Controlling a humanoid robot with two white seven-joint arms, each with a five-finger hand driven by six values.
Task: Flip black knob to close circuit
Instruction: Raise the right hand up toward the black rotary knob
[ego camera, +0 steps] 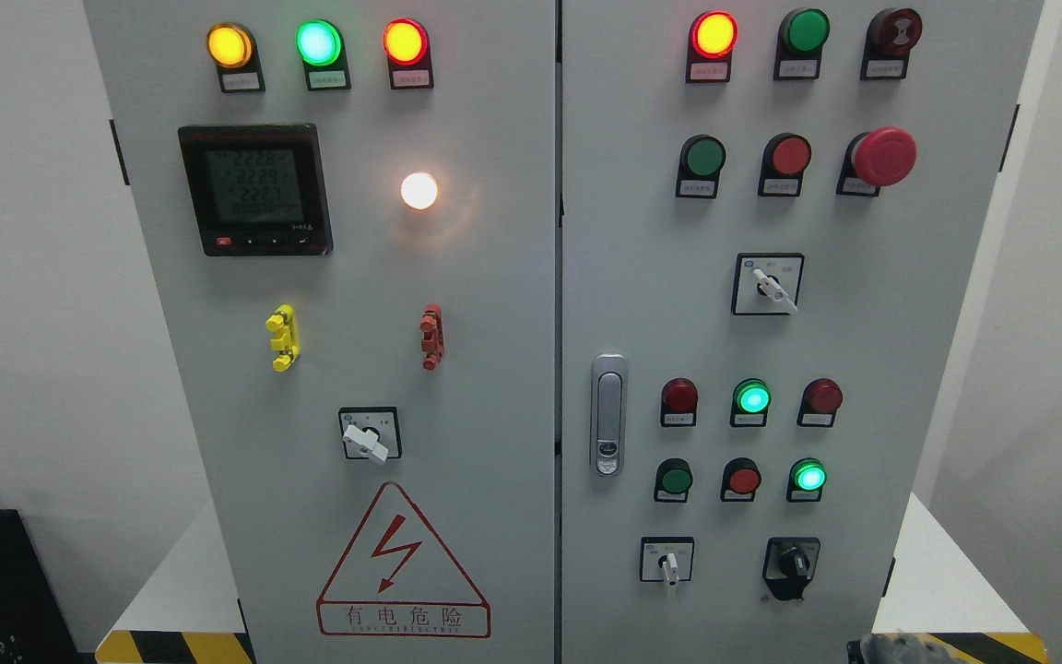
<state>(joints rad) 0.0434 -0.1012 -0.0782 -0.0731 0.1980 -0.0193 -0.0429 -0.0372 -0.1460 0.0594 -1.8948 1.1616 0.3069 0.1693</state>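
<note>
Electrical cabinet (494, 369), grey, two doors, seen from the front in the head view.

Left door: three lit indicator lamps along the top, amber (230, 45), green (319, 42) and red (405, 41). Below them a digital meter (255, 190) with a lit display, and to its right a glowing white lamp (418, 191). Lower down, a yellow terminal fitting (283, 337) and a red terminal fitting (431, 337) sit level with each other, well apart. Under these, a white selector switch (369, 435), its lever pointing down to the right. At the bottom, a red triangular warning sign (402, 563) with a lightning bolt.

Right door: a lit red lamp (713, 34) at the top, a large red mushroom stop button (883, 156) at upper right, a white rotary selector (768, 285) at mid-height, a silver door latch (608, 415) near the left edge. Two lit green lamps (752, 398) and (808, 476) stand among unlit red and green buttons. Bottom row: a small white selector (667, 560), and to its right the black knob (791, 563), at the lower right of the door, its handle roughly upright.

At the bottom right edge, a blurred grey object (900, 647) shows beside a yellow-and-black hazard stripe; cannot tell what it is. No robot hand or fingers can be made out, so their state cannot be given.
</note>
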